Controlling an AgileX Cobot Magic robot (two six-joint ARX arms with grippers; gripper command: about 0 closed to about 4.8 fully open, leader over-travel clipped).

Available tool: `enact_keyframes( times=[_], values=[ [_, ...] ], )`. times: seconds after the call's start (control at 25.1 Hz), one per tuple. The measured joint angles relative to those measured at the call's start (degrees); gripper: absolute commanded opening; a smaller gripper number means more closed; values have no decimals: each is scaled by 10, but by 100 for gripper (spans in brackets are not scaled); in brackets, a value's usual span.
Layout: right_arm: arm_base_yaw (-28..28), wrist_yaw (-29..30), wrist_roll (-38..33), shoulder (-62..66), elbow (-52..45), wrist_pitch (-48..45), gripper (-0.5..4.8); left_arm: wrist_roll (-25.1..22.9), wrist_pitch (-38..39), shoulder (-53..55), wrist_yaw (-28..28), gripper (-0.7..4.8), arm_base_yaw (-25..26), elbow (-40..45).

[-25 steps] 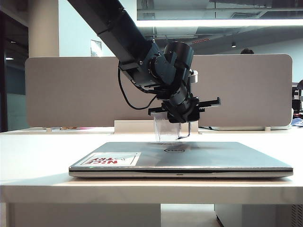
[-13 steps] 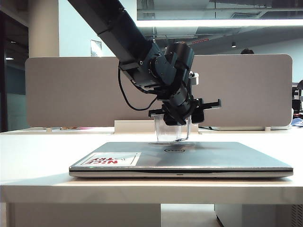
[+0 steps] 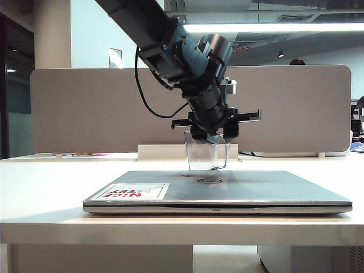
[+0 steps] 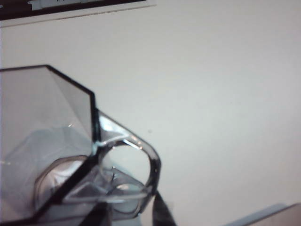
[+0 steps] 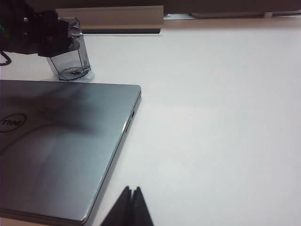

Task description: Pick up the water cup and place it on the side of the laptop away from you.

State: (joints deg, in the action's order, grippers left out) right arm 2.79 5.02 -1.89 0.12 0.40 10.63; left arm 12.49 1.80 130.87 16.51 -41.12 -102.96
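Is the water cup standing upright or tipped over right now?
Upright. The water cup stands on its base on the table behind the laptop, rim upward, with the left claw at its rim.

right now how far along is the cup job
Mostly done: the water cup stands upright on the white table just beyond the far edge of the laptop. In hand: the left tool sits at the cup's rim, its grip unclear. Left: closing that tool at the rim. The right tool rests shut at the near side.
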Motion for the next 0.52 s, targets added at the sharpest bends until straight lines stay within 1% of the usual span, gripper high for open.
enact_keyframes(
  times=[0.12,0.32,0.36,0.4,0.52],
  values=[
    [0,0,0,0,0,0,-8,0,30,-4,-5,101,0,0],
    [0,0,0,0,0,0,-8,0,67,-4,-29,78,0,0],
    [0,0,0,0,0,0,-8,0,71,-4,-31,69,0,0],
    [0,0,0,0,0,0,-8,0,74,-4,-31,23,0,0],
    [0,2,0,0,0,0,-8,-2,72,-4,-33,-4,0,0]
  ],
)
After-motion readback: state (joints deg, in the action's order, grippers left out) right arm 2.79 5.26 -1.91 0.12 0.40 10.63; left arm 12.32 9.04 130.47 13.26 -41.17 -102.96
